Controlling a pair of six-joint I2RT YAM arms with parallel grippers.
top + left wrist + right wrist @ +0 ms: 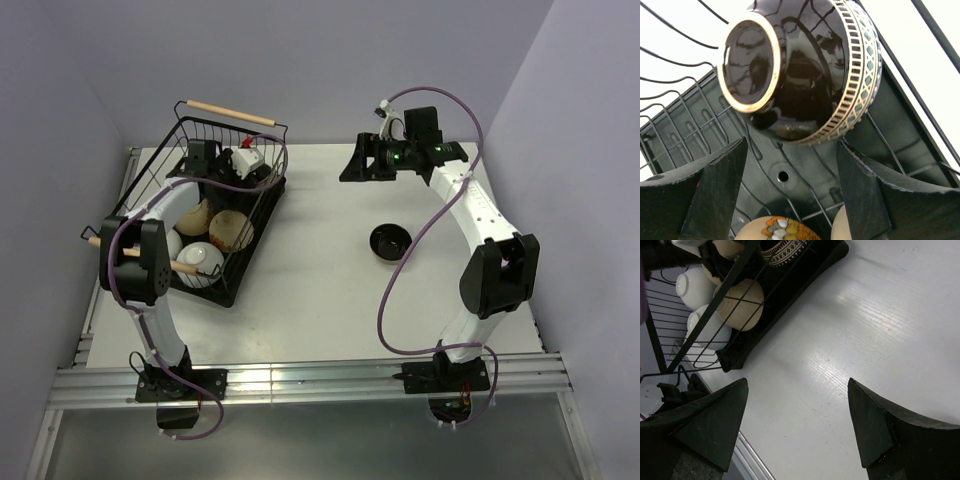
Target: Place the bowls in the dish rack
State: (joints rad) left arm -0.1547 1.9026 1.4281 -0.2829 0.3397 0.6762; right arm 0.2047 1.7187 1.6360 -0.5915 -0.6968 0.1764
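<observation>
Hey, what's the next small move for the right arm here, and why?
Probably swing the right gripper down toward the black bowl on the table. It looks like the only bowl outside the dish rack. That gripper hangs open and empty above the table, while the left gripper is inside the rack.

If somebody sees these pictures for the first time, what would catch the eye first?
The black wire dish rack at the table's left, holding several pale bowls, with the left arm reaching in. In the left wrist view, a glossy dark bowl with a patterned band lies on its side just beyond the open left end effector. One black bowl sits alone on the table near the right arm.
</observation>
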